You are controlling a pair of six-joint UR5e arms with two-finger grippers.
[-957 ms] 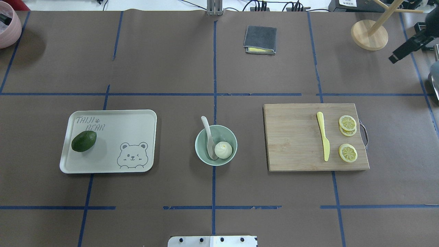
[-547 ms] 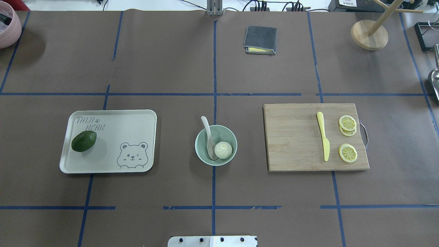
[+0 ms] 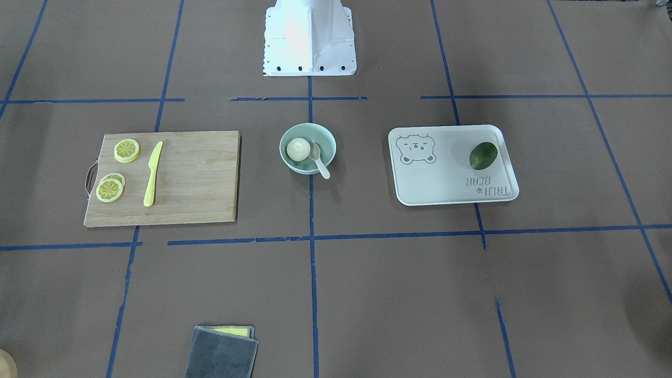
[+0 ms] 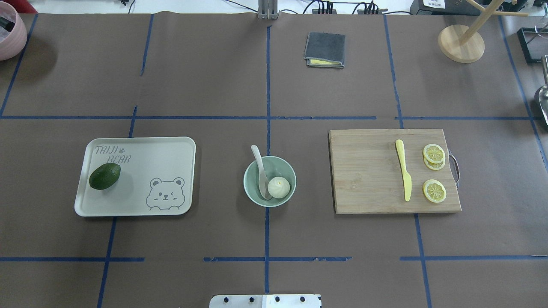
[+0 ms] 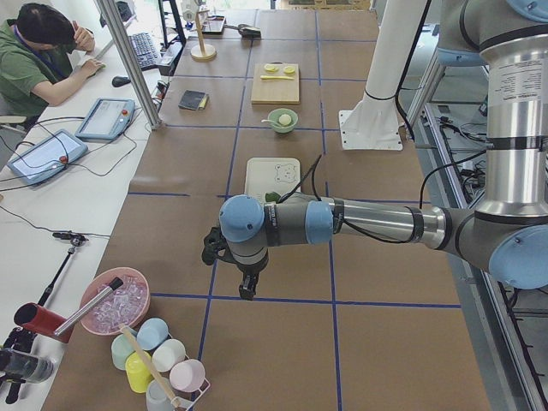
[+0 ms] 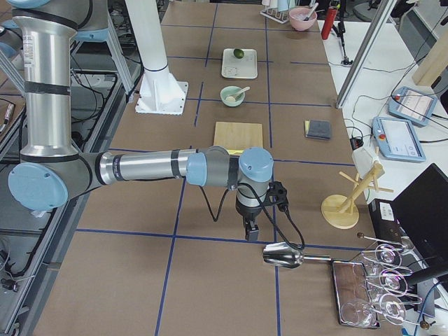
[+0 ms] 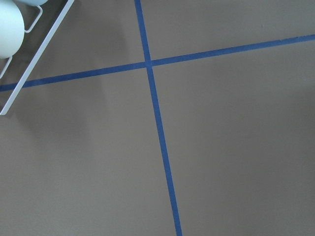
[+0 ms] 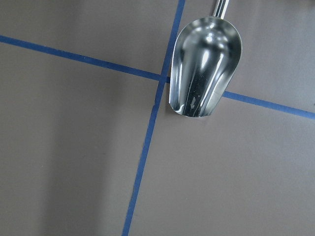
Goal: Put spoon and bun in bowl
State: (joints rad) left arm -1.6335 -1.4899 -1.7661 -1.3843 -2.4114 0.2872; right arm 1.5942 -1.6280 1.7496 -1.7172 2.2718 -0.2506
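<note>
The spoon [image 4: 260,171] lies in the bowl [image 4: 283,165] with its scoop down on the bottom and its handle leaning on the far rim, the tip jutting out over the edge. Its long axis runs away from the robot and slightly toward the robot's left. The bun [image 4: 278,187] sits inside the bowl too, just beside the scoop on the robot's right, pleated top up. The bowl stands on the centre line of the surface [image 4: 214,85], between the tray [image 4: 171,147] with the avocado [image 4: 104,176] and the cutting board [image 4: 364,171]. So both task things look to be where the task wants them, and I judge that no further grasp is called for. Neither arm is near. The left claw [image 5: 246,293] hangs over bare surface at the robot's left end, close to a cup rack [image 5: 167,364] and well apart from the bowl. The right claw [image 6: 250,236] hangs at the opposite end, well above the surface near a metal scoop [image 6: 281,257]. With the bowl about midway, neither claw is clearly the closer. Both claws show only in the side views, so I cannot tell how far either is open, and the wrist views show nothing between the fingers.
</note>
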